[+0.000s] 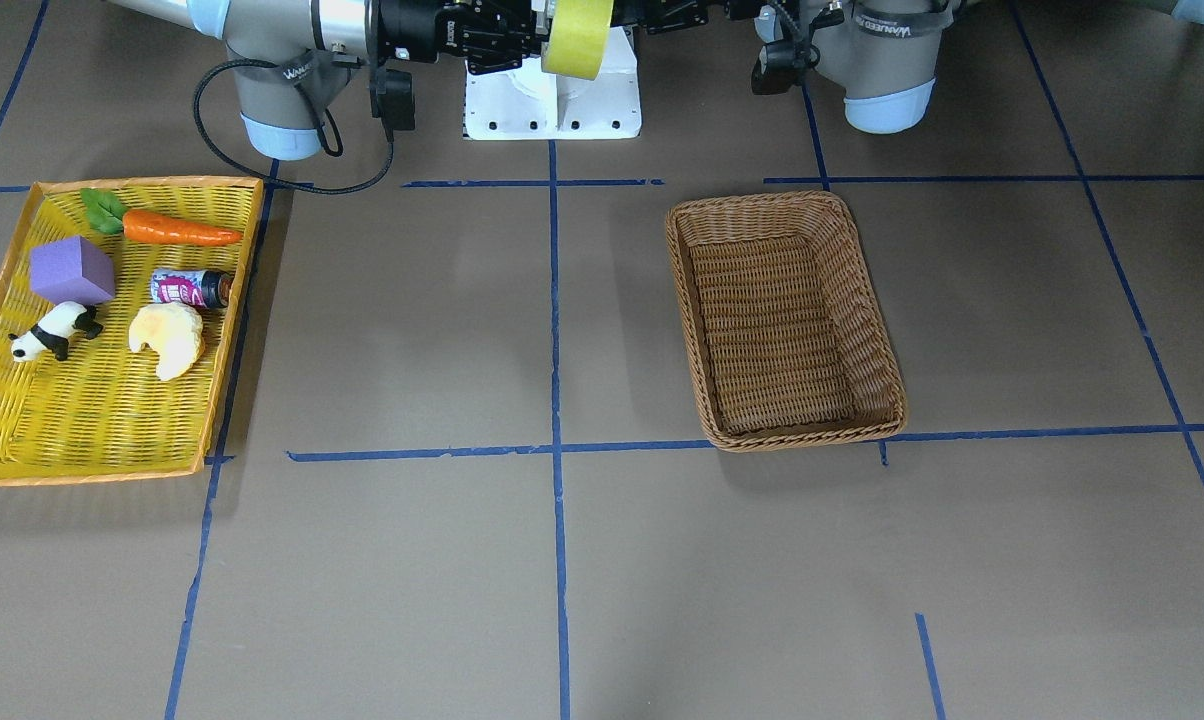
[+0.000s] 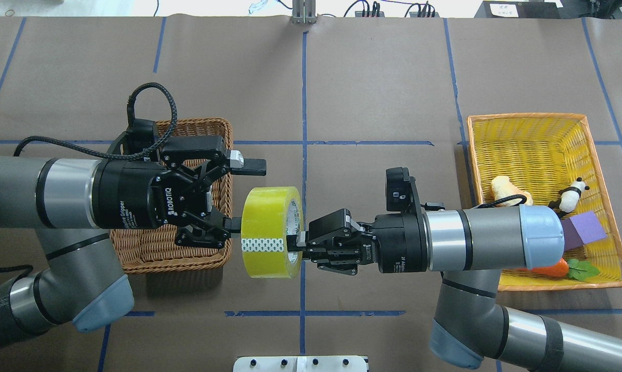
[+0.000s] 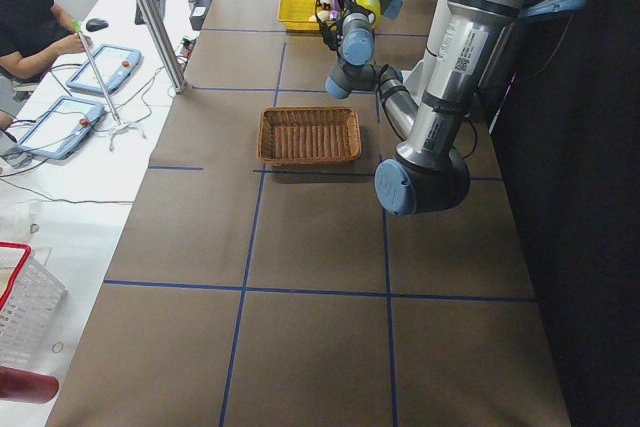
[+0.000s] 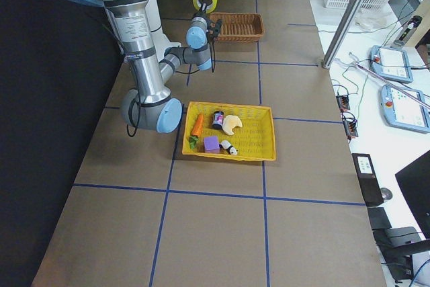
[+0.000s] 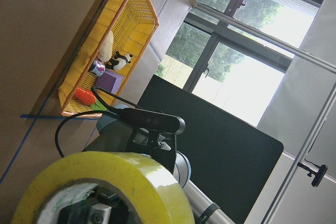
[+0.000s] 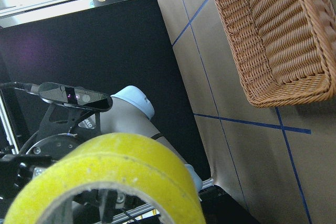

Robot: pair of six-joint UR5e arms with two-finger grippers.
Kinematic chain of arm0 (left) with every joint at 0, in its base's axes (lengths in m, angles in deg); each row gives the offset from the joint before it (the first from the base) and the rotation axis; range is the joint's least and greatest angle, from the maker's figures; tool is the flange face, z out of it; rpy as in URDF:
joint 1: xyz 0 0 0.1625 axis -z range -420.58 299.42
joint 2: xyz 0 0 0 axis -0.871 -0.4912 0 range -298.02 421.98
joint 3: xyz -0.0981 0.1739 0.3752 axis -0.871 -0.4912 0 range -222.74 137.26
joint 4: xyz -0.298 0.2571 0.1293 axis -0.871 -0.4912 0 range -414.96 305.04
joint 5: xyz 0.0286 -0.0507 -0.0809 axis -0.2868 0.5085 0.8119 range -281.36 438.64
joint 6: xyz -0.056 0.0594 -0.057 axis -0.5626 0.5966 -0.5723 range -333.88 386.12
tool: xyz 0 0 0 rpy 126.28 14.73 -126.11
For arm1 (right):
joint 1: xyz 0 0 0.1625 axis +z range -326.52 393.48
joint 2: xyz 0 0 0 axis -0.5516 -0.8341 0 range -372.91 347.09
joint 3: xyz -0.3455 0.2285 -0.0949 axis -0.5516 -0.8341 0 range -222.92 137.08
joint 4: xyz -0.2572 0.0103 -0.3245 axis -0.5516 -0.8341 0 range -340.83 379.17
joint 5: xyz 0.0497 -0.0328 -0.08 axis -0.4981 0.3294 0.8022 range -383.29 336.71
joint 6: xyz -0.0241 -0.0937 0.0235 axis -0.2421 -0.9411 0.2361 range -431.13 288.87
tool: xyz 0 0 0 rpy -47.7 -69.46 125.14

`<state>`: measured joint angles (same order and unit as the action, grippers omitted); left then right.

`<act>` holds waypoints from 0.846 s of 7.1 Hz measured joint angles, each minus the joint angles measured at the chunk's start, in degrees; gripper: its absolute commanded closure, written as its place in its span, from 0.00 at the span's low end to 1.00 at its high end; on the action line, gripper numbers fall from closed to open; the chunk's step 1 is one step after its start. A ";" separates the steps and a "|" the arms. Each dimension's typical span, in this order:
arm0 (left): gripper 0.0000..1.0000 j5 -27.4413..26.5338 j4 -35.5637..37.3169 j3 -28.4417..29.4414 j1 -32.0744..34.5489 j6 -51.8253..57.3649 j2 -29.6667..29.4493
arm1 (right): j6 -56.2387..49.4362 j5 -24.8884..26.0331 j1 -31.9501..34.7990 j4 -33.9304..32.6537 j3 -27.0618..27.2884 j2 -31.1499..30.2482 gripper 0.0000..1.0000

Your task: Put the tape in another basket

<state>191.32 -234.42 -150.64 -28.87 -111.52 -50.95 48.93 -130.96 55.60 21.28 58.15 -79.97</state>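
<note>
tape [image 2: 269, 232] up in air, off basket [image 2: 197, 125] side facing yellow tray [image 2: 528, 118], not in basket. right gripper [image 2: 293, 244] clamped on tape's wall, one finger inside core, roll on edge. left gripper [image 2: 246, 195] spread wide, over basket's tray-side rim in overhead view; lower finger close to tape's flat face, contact unclear. tray well apart from basket, beyond tape.

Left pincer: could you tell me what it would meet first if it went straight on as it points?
Most likely the tape, held in the air by the right pincer, just ahead of the open left pincer.
</note>
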 measured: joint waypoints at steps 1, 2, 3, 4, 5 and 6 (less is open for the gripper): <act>0.00 0.00 0.01 0.03 -0.10 0.01 0.00 | 0.00 0.07 -0.13 0.00 0.00 0.00 0.98; 0.07 0.00 0.05 0.04 -0.12 0.01 0.00 | 0.00 0.19 -0.25 0.00 0.00 0.00 0.96; 0.27 0.00 0.07 0.04 -0.18 -0.03 0.00 | -0.02 0.24 -0.28 0.00 0.00 0.00 0.90; 0.43 0.00 0.07 0.01 -0.21 -0.11 0.00 | -0.08 0.28 -0.31 0.02 0.00 0.00 0.52; 0.61 0.00 0.08 -0.02 -0.26 -0.14 0.01 | -0.18 0.27 -0.35 0.19 0.00 0.00 0.01; 0.80 0.00 0.08 -0.02 -0.30 -0.18 0.05 | -0.28 0.22 -0.42 0.37 0.00 -0.01 0.00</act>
<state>191.32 -234.34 -150.66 -29.17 -111.71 -50.90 48.65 -130.74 55.18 21.65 58.15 -79.98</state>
